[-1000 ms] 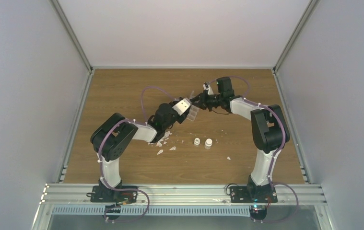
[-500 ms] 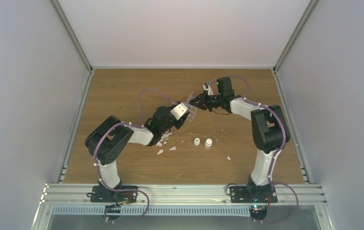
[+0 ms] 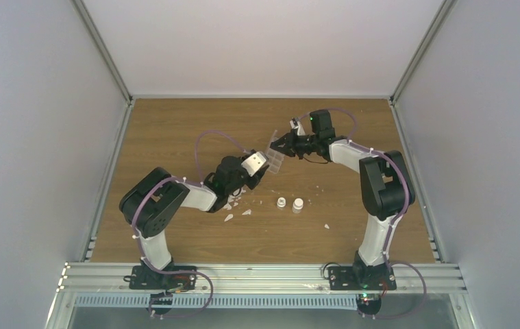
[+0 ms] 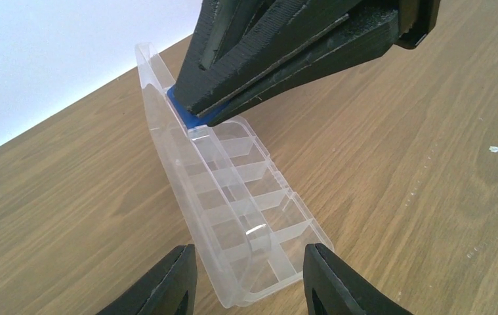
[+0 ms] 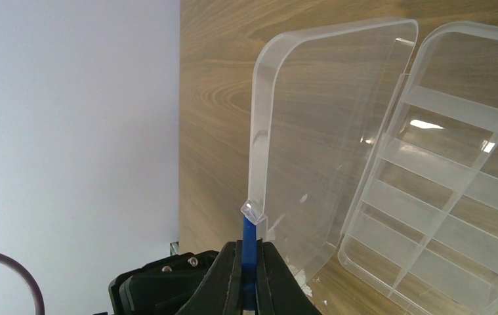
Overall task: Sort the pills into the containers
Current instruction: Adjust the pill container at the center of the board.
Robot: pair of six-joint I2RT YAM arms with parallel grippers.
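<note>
The clear organiser box [image 4: 246, 197] lies open on the wood, its compartments empty; in the top view it sits mid-table [image 3: 275, 160]. My right gripper [image 5: 250, 246] is shut on a blue tab [image 5: 249, 230] at the lid's latch and holds the lid [image 5: 325, 125] up beside the compartment tray [image 5: 456, 197]. It also shows in the left wrist view [image 4: 200, 108] and the top view [image 3: 277, 145]. My left gripper [image 4: 249, 256] is open, its fingers [image 4: 170, 282] either side of the box's near end without touching; it shows in the top view [image 3: 264, 164]. No orange-yellow pills are in view.
Two small white vials [image 3: 281, 203] [image 3: 298, 204] stand near the table's middle. White flakes [image 3: 233, 203] lie scattered below the left forearm, and one lies further right [image 3: 326, 225]. Grey walls enclose the table on three sides.
My left gripper has drawn back a little toward the near left, away from the box. My right gripper has stayed in place, shut on the blue tab.
</note>
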